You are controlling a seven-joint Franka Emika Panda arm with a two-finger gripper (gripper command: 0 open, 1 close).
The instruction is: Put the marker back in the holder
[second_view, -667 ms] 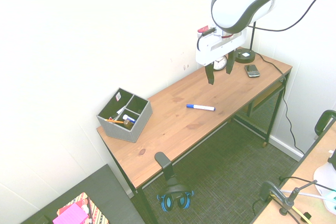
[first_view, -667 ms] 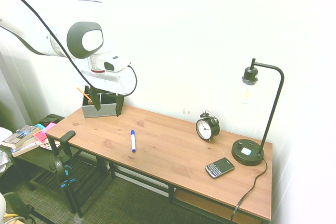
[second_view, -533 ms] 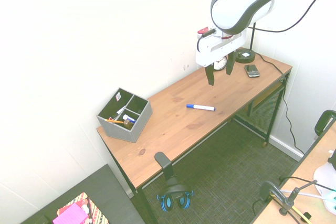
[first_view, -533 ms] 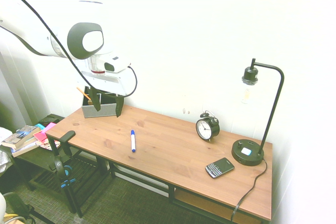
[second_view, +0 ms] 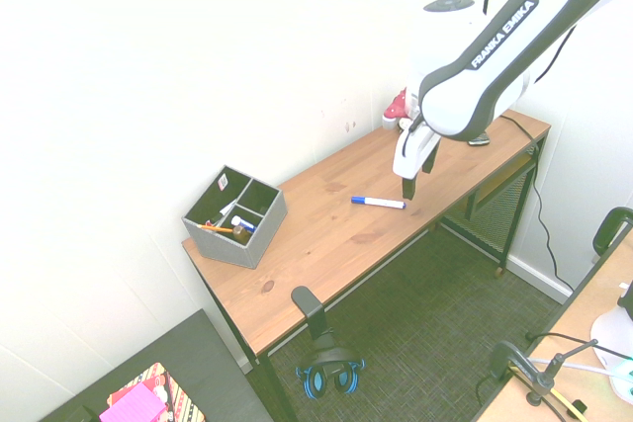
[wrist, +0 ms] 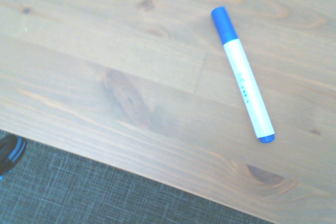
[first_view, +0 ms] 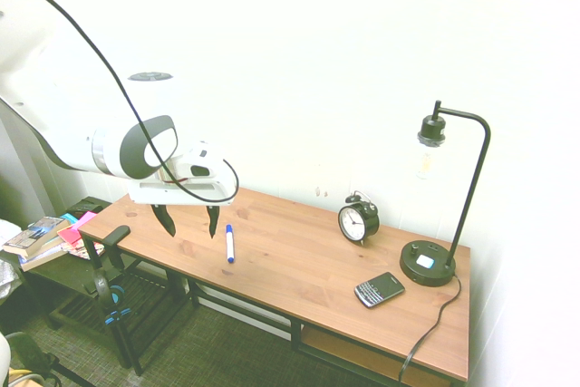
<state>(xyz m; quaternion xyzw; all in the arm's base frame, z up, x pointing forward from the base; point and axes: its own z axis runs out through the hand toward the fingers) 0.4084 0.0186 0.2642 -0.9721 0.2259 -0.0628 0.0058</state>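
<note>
The gripper (first_view: 188,222) is hovering wide open and empty; the marker (first_view: 230,244) is lying on the worktop (first_view: 299,265).

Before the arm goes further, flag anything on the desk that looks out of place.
The marker lies loose on the desktop, away from the holder, where it belongs. Nothing looks spilled or damaged.

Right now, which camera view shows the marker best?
The wrist view: the marker appears large, its blue cap and barrel print distinct. Both exterior views show it small, lying on the desk, cap visible, print unreadable.
</note>
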